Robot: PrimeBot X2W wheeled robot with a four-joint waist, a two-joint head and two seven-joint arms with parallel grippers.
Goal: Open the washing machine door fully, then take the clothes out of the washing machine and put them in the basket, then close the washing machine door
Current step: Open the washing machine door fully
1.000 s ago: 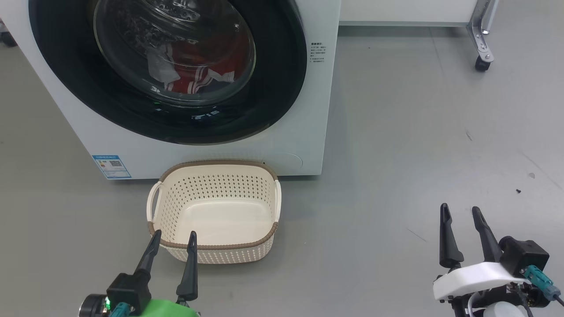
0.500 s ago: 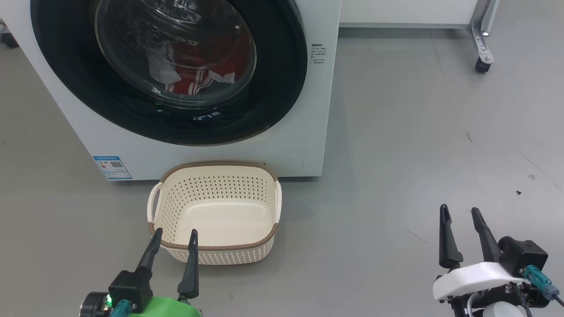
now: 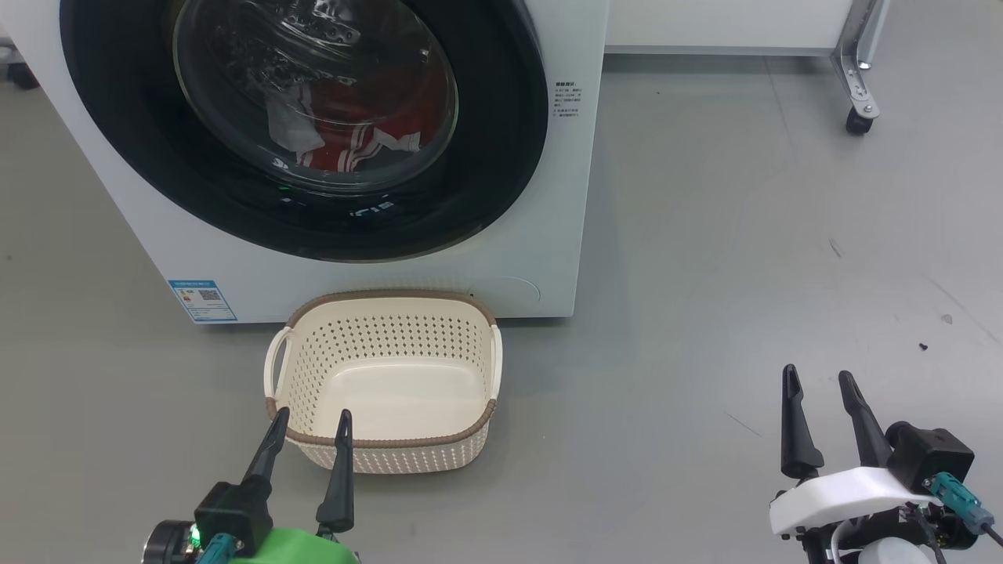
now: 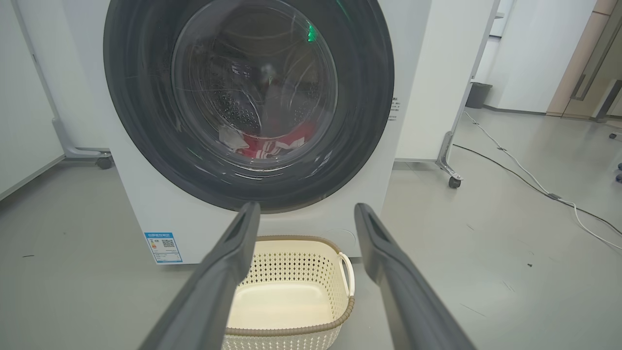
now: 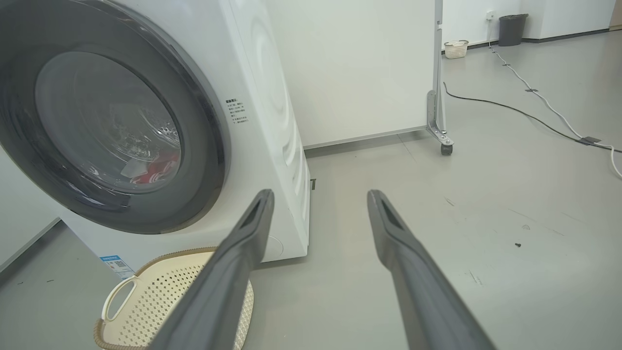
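**Door shut, basket empty: the washing machine door (image 3: 494,157) is pictured closed over the clothes (image 3: 345,137), with 2 grippers held ready.**

The red-and-white clothes are seen through the glass, low in the drum of the washing machine (image 3: 560,235). The basket (image 3: 392,296) is set on the floor just in front of it. The main risk is judged to be the door's swing. The basket could be clipped or shoved if the rim passes low, and a shallow hook on the glossy rim could slip, leaving the door only partly open. The left gripper (image 3: 311,413) is poised above the basket's near rim and the right gripper (image 3: 817,374) well apart over bare floor. On each, the jaws are spread wide and nothing is held.
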